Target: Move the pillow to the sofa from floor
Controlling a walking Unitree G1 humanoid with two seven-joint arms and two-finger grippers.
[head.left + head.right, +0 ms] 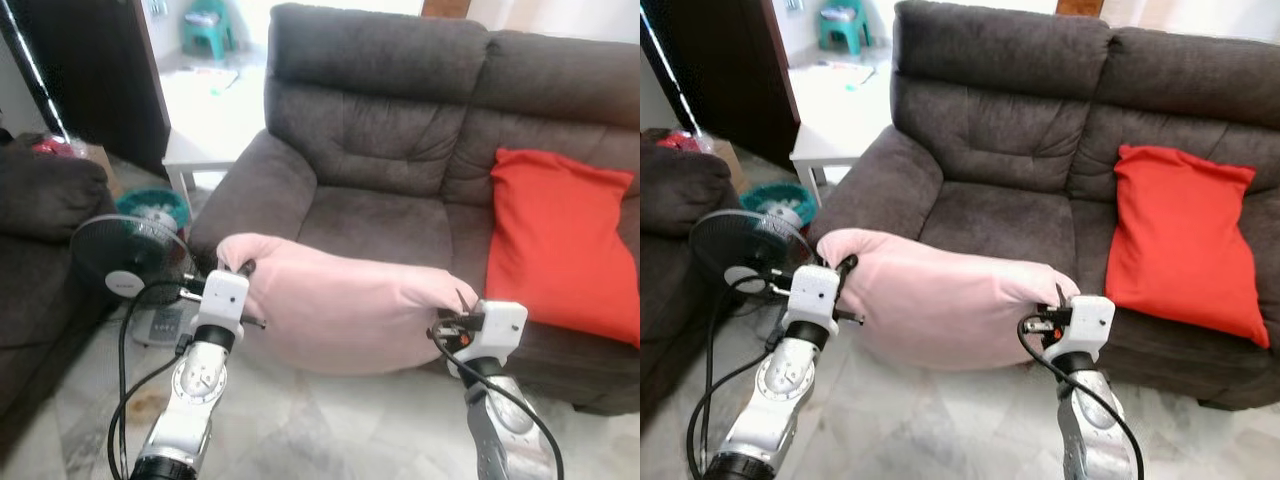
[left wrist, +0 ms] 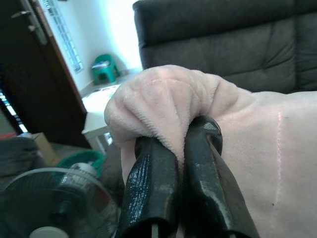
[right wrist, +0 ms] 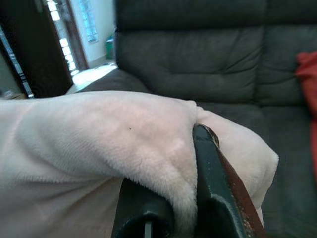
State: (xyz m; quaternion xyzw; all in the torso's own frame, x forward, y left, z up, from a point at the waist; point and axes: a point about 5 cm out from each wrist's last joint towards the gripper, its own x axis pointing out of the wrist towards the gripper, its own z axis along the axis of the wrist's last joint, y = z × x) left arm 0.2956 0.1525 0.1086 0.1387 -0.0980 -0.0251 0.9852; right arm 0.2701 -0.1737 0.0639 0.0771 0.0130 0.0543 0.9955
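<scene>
A pale pink plush pillow (image 1: pixel 340 310) hangs between my two arms, held off the floor just in front of the dark grey sofa (image 1: pixel 400 140). My left gripper (image 1: pixel 243 270) is shut on the pillow's left corner (image 2: pixel 163 104), the fabric bunched between the black fingers (image 2: pixel 148 188). My right gripper (image 1: pixel 462 303) is shut on the pillow's right end (image 3: pixel 163 144). The pillow's lower edge sits near the front of the sofa seat (image 1: pixel 380 220).
A red cushion (image 1: pixel 560 240) leans on the sofa's right seat. A black floor fan (image 1: pixel 130 262) with its cable stands at the left by another dark sofa (image 1: pixel 40 230). A white low table (image 1: pixel 205 120) is behind. Marble floor (image 1: pixel 330 420) lies below.
</scene>
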